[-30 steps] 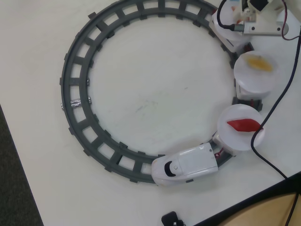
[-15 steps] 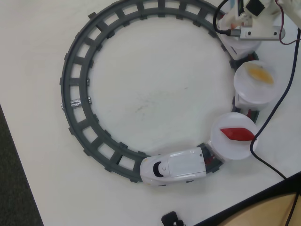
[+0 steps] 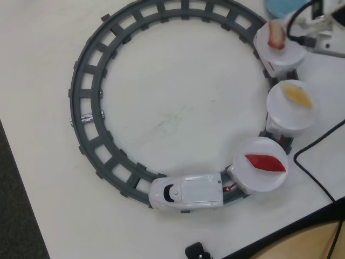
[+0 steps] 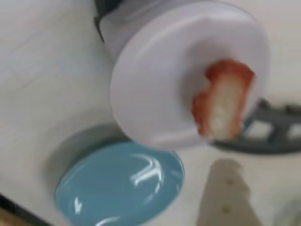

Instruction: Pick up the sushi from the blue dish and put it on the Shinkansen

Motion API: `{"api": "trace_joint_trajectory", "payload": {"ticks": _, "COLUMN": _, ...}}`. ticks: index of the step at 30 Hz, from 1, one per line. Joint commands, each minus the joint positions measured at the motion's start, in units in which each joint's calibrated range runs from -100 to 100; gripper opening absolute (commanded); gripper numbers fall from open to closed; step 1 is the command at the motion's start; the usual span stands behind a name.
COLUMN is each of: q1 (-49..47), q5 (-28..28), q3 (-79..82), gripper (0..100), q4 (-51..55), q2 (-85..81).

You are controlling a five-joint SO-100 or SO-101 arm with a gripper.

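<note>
Overhead view: grey plastic circular track [image 3: 91,108] on a white table [image 3: 178,102]. White toy bullet train, the Shinkansen [image 3: 186,192], sits at about 6 o'clock on the ring, black windshield facing left. Three cars topped with round white plates trail behind it up the right side. First plate [image 3: 259,164] at about 4 o'clock carries a solid red leaf-shaped piece [image 3: 265,163]. Second plate [image 3: 292,107] at about 3 o'clock carries a yellow-orange piece [image 3: 298,95]. Third plate [image 3: 279,44] at about 1 o'clock carries the small pinkish-red and white sushi [image 3: 276,34], resting on its top toward the upper edge.

Round light blue dish [image 3: 280,7] is cut off by the top frame edge, just beside the third plate at its 12 o'clock. Arm hardware and black cable [image 3: 318,167] crowd the top right corner.

Wrist view, blurry: sushi [image 4: 221,101] lies on the white plate [image 4: 155,89], at 3 o'clock on the disc, nothing gripping it. Blue dish [image 4: 120,186] bare, at 7 o'clock from the plate. A pale beige finger [image 4: 228,195], probably one gripper finger, enters from the bottom edge, apart from the sushi. Only that one shows, so cannot tell how wide the jaws stand.
</note>
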Motion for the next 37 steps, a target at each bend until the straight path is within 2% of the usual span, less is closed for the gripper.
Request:
{"api": "trace_joint_trajectory", "payload": {"ticks": 1, "q1": 2.14, "q5": -6.63, "q3": 13.21, "gripper": 23, "q4": -1.85, "q2": -26.48}}
{"api": "trace_joint_trajectory", "payload": {"ticks": 5, "q1": 9.79, "q5": -13.29, "q3": 37.81, "gripper": 23, "q4": -10.41, "q2": -47.19}}
{"api": "trace_joint_trajectory", "payload": {"ticks": 9, "q1": 18.86, "q5": -14.13, "q3": 65.19, "gripper": 22, "q4": -19.83, "q2": -65.73}}
{"api": "trace_joint_trajectory", "payload": {"ticks": 12, "q1": 23.88, "q5": -14.13, "q3": 78.56, "gripper": 22, "q4": -22.39, "q2": -77.58}}
{"api": "trace_joint_trajectory", "payload": {"ticks": 17, "q1": 33.47, "q5": -14.18, "q3": 85.75, "gripper": 22, "q4": -22.91, "q2": -92.28}}
{"api": "trace_joint_trajectory", "payload": {"ticks": 21, "q1": 35.85, "q5": -14.18, "q3": 94.99, "gripper": 22, "q4": -22.22, "q2": -99.71}}
{"api": "trace_joint_trajectory", "payload": {"ticks": 28, "q1": 38.32, "q5": -13.76, "q3": 112.68, "gripper": 22, "q4": -25.13, "q2": -99.55}}
{"api": "trace_joint_trajectory", "payload": {"ticks": 37, "q1": 39.11, "q5": -13.66, "q3": 113.21, "gripper": 22, "q4": -25.47, "q2": -99.46}}
